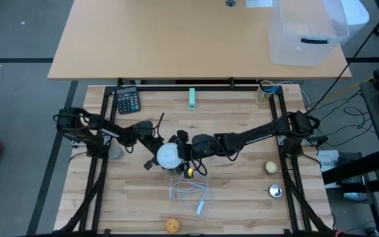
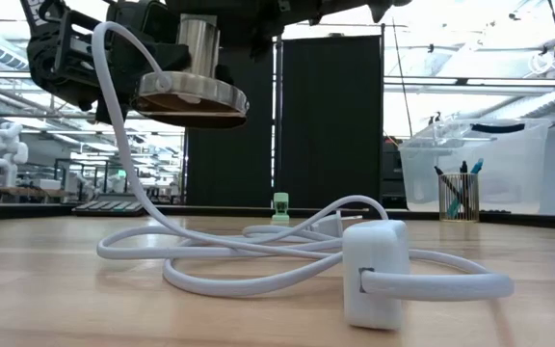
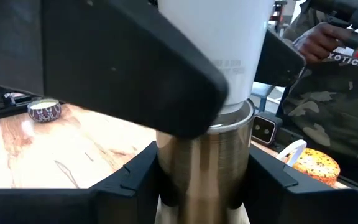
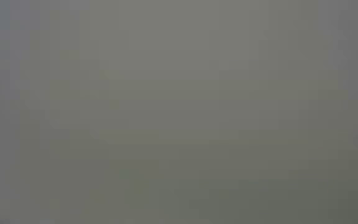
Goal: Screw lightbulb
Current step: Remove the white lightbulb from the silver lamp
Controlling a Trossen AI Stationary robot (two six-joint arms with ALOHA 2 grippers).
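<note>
The white lightbulb (image 1: pixel 169 156) stands upright on a metal lamp socket (image 3: pixel 204 162), its narrow end hidden in the socket's top. My left gripper (image 3: pixel 204 180) is shut on the socket. The socket's round foot (image 2: pixel 191 96) hangs above the table, and its white cord (image 2: pixel 258 260) trails down onto the wood to a white plug (image 2: pixel 376 275). My right gripper (image 1: pixel 181 150) comes in from the right. Its dark fingers (image 3: pixel 135 68) stand on either side of the bulb's lower cone (image 3: pixel 216 50). The right wrist view shows only plain grey. My left gripper pinches the socket's metal barrel (image 3: pixel 166 168) between its two fingers, which come in level from the table's left. The socket stays upright with the bulb on top, lifted clear of the table. Of my right gripper I cannot tell whether its fingers touch the bulb.
A calculator (image 1: pixel 127 100) and a green piece (image 1: pixel 192 99) lie at the far side. A small bowl (image 3: pixel 44 110) sits at the left. At the right are a yellowish ball (image 1: pixel 271 167) and a metal piece (image 1: pixel 275 191). An orange ball (image 1: pixel 172 225) is near. A person (image 3: pixel 334 106) stands beyond.
</note>
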